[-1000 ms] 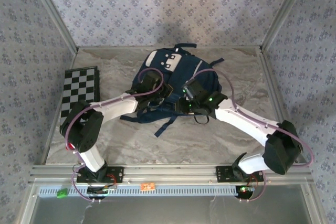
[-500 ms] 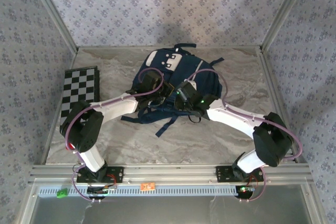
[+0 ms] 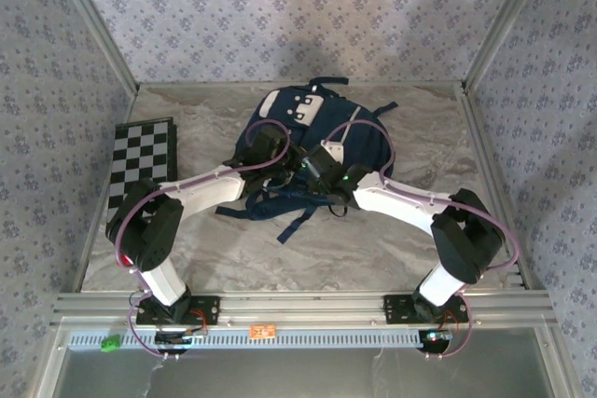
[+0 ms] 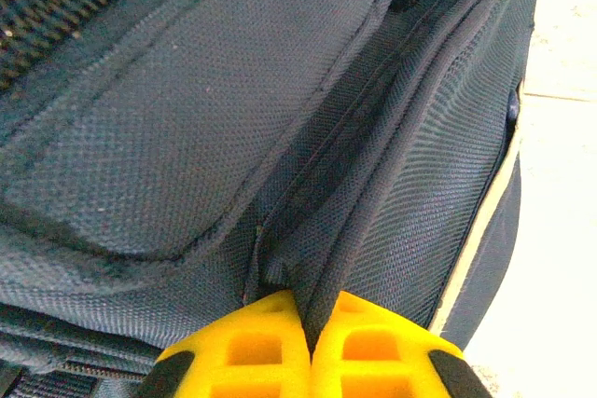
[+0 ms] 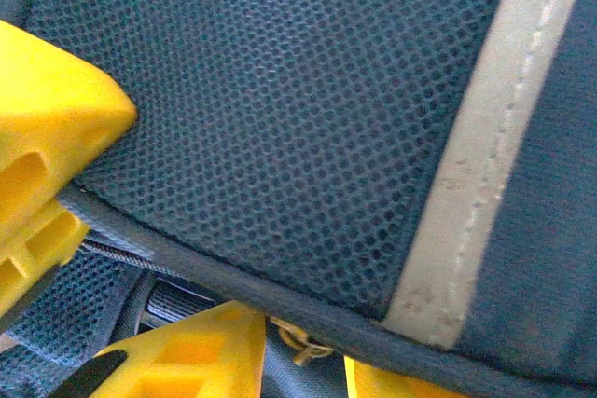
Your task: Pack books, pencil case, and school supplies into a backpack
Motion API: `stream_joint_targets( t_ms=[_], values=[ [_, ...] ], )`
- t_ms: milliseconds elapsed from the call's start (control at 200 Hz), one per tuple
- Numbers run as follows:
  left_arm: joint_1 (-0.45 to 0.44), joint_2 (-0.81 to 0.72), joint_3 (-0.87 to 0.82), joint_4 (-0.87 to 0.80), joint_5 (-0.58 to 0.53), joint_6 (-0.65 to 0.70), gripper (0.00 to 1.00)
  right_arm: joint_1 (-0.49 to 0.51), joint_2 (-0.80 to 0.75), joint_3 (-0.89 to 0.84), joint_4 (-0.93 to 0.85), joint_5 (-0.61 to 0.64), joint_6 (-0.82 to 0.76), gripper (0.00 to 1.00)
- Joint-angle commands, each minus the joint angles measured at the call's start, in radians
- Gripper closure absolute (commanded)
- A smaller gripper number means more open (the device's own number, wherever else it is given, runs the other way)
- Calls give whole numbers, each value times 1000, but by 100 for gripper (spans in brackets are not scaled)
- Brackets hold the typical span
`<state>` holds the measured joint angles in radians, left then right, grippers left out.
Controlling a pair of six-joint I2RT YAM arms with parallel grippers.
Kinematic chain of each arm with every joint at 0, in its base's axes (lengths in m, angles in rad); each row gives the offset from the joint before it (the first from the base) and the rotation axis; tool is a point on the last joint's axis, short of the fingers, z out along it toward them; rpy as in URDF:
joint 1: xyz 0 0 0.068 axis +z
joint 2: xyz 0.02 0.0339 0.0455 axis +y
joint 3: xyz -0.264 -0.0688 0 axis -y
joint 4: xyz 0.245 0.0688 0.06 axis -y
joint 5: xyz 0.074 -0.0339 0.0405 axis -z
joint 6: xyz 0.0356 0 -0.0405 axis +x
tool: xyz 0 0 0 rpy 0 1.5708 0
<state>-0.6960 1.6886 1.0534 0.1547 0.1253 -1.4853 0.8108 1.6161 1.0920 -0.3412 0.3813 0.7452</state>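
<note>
On the bench (image 3: 401,240), toward its far side, I find the navy backpack (image 3: 312,137) lying flat. My left hand (image 4: 312,309) is pinched closed on a fold of its fabric. My right hand (image 3: 303,172) straddles its piped seam; whether it grips, I cannot tell. A checkered board (image 3: 140,160) lies well left.

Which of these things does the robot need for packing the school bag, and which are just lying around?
For the job:
- backpack
- left gripper, pinching a fold of the backpack's fabric
- right gripper, fingers apart around a small zip pull

Just lying about:
- black-and-white checkered board, on the table to the backpack's left
</note>
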Motion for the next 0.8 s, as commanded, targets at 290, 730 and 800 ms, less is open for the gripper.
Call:
stream_joint_targets(
  t_ms=[290,730,800],
  values=[
    [-9,-105,41,25,-18,80,100,14,-56,-2,-39,132,-57,98],
    [100,-168,13,-122,12,274,100,-87,-264,-90,-245,-32,-270,100],
    [118,-169,20,-152,25,297,100,-141,-290,-96,-255,-85,-288,100]
  ],
)
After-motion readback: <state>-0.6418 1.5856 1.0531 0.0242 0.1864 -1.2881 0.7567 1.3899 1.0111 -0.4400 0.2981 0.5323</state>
